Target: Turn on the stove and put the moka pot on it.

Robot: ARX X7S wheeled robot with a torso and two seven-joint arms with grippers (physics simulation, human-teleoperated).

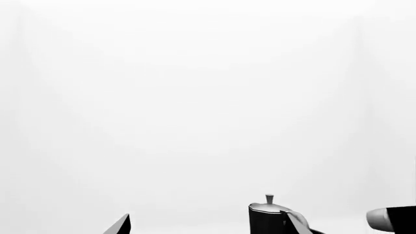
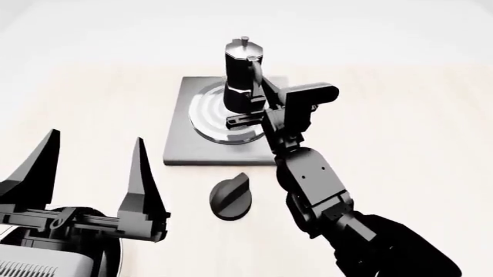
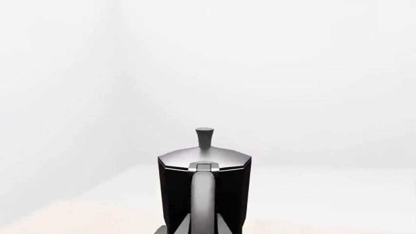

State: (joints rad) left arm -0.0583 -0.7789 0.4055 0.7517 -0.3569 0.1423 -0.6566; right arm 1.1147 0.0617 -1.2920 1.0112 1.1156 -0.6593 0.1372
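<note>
The black moka pot (image 2: 242,72) with its silver lid stands upright over the burner rings (image 2: 209,115) of the dark-grey stove (image 2: 179,143). My right gripper (image 2: 254,107) reaches in from the near side and is shut on the pot's curved handle. In the right wrist view the moka pot (image 3: 174,190) fills the lower middle, and both jaws press the handle (image 3: 202,195). The black round knob (image 2: 231,196) lies in front of the stove. My left gripper (image 2: 92,173) hovers open and empty at the near left. Both fingertips (image 1: 122,225) and the moka pot (image 1: 266,220) show in the left wrist view.
The pale table (image 2: 400,127) stretches to either side of the stove. A dark round rim (image 2: 115,259) and a white robot part (image 2: 38,266) sit under the left gripper at the near left corner. My right forearm (image 2: 316,184) crosses the space right of the knob.
</note>
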